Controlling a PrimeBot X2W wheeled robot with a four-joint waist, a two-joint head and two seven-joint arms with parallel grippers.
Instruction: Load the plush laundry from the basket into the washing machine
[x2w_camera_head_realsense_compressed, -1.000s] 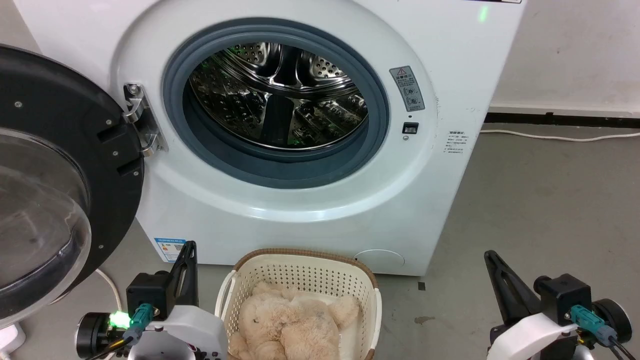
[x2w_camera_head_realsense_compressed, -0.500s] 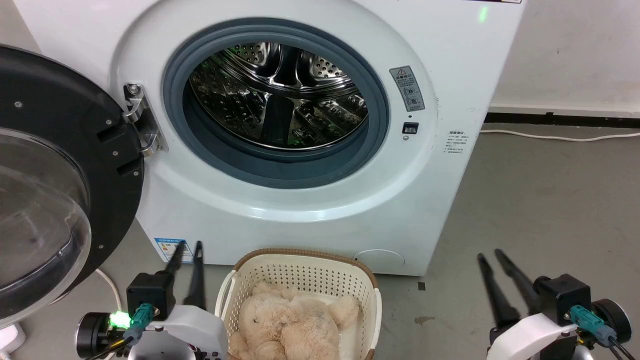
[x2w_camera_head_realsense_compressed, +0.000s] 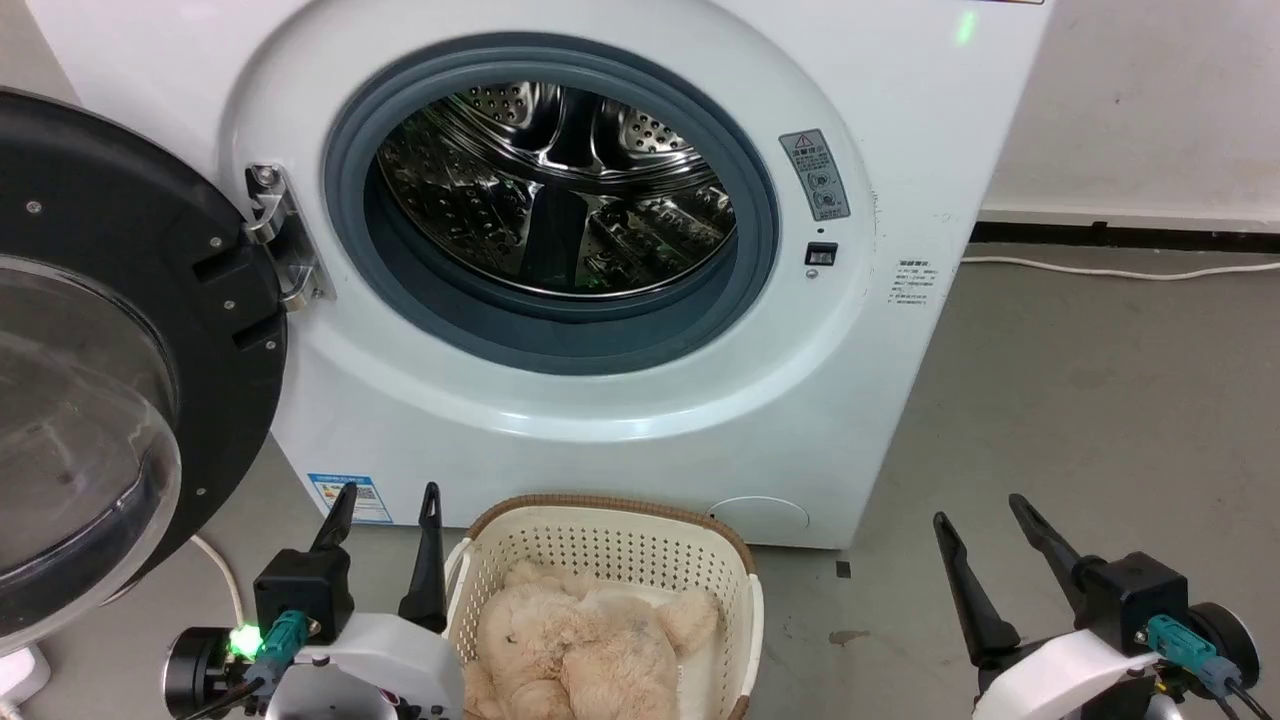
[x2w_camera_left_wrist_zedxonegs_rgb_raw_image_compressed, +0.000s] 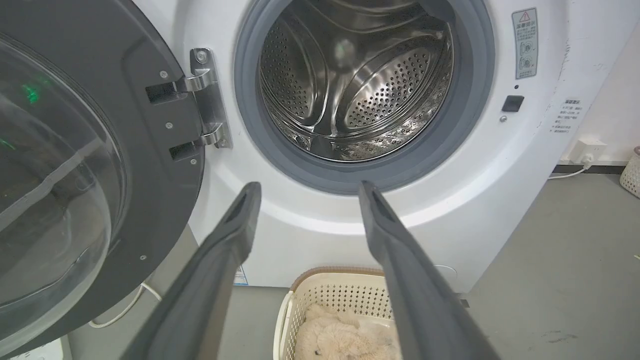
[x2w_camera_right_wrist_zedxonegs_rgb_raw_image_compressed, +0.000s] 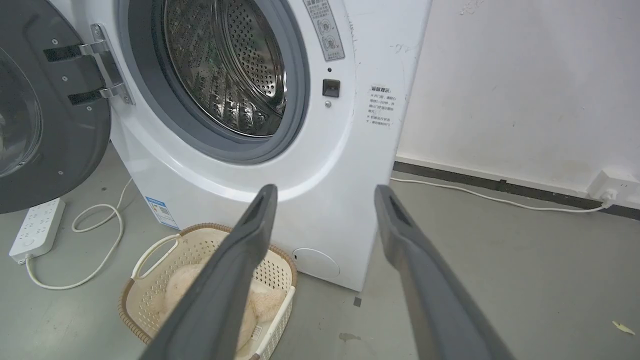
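Observation:
The washing machine stands in front of me, its round glass door swung open to the left and the steel drum bare. On the floor at its foot sits the basket with the cream plush laundry lying inside. My left gripper is open just left of the basket, holding nothing. My right gripper is open over bare floor well to the right. In the left wrist view the gripper points at the drum's lower seal, above the basket. The right wrist view shows its gripper, the basket and the plush.
The open door juts out at the left, close to my left arm. A white power strip with a looped cord lies on the floor under the door. A white cable runs along the wall to a socket.
Both grippers have gone from shut to open, their fingers spreading step by step. The arms stayed roughly in place; the basket and plush have not moved.

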